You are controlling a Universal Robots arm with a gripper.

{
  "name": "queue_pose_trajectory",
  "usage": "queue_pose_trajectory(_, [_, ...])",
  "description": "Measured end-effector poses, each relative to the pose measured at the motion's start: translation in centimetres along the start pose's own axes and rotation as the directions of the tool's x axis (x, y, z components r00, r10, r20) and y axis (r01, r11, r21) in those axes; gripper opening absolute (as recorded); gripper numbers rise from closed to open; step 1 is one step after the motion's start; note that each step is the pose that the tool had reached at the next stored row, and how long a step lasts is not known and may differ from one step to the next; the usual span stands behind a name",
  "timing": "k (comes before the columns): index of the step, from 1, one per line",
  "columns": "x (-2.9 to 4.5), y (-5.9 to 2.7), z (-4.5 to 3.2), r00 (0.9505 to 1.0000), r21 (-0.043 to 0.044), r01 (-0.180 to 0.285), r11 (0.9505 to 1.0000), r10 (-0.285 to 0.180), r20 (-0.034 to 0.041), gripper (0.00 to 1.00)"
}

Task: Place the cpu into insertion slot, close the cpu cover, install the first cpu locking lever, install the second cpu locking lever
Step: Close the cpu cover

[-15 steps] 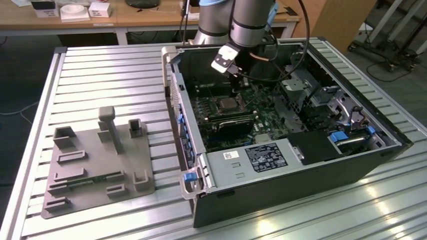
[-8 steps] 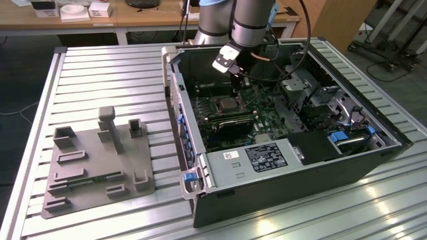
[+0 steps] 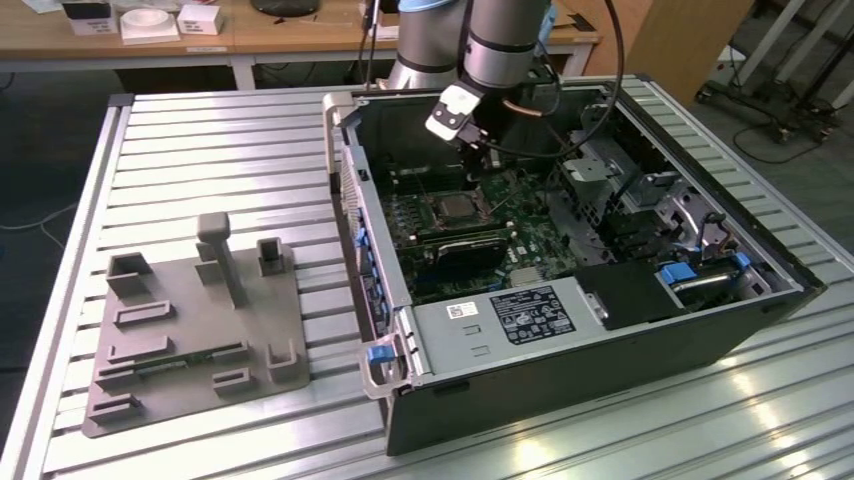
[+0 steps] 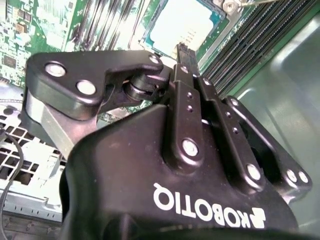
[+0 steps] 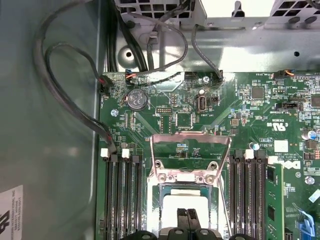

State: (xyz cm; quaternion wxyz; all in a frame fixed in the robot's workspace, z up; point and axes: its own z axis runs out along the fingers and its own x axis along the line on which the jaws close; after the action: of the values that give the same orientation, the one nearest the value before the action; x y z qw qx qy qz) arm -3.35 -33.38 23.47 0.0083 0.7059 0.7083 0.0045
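Observation:
The cpu (image 5: 179, 204), a pale silver square, lies flat in the insertion slot (image 5: 153, 200) on the green motherboard. In the exterior view the slot (image 3: 455, 208) sits mid-board inside the open computer case. The cpu cover (image 5: 190, 136), a thin silvery frame, stands swung open from its hinge, with the board visible through its cut-out. A thin metal locking lever (image 5: 223, 205) runs along one side of the slot. My gripper (image 5: 187, 216) hovers just over the cpu's edge with its fingers (image 4: 181, 52) pressed together and nothing between them. In the exterior view, the gripper (image 3: 473, 170) hangs right above the slot.
Long black memory slots (image 5: 120, 195) flank the socket, and a green memory module (image 5: 272, 200) stands on the other side. Black cables (image 5: 65, 90) loop along the case wall. A grey box with a white label (image 3: 514, 315) fills the case front. A grey fixture (image 3: 194, 330) rests on the table.

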Motion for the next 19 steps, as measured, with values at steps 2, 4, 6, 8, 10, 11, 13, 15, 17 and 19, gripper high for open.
queue_pose_trajectory(2, [0.00,0.01,0.01,1.0000,-0.0001,0.000,1.0000,0.000,-0.0003,0.10])
queue_pose_trajectory(4, [0.00,0.11,0.00,1.0000,-0.0001,0.000,1.0000,0.000,-0.0002,0.10])
queue_pose_trajectory(6, [0.00,0.28,0.00,1.0000,0.0000,0.000,1.0000,0.000,-0.0001,0.10])
queue_pose_trajectory(8, [0.00,0.44,0.01,1.0000,0.0000,0.000,1.0000,0.000,-0.0002,0.10])
queue_pose_trajectory(10, [0.00,0.53,0.01,1.0000,0.0000,0.000,1.0000,0.000,-0.0001,0.10])
queue_pose_trajectory(11, [0.00,0.54,0.01,1.0000,0.0000,0.000,1.0000,0.000,-0.0001,0.10])
queue_pose_trajectory(13, [0.00,0.54,-0.10,1.0000,0.0001,0.000,1.0000,0.000,0.0001,0.10])
queue_pose_trajectory(15, [0.00,0.55,-0.38,1.0000,0.0000,0.000,1.0000,0.000,-0.0001,0.10])
queue_pose_trajectory(17, [-0.01,0.56,-0.74,1.0000,0.0000,0.000,1.0000,0.000,-0.0001,0.10])
queue_pose_trajectory(19, [-0.01,0.57,-1.04,1.0000,-0.0001,0.000,1.0000,0.000,-0.0001,0.10])
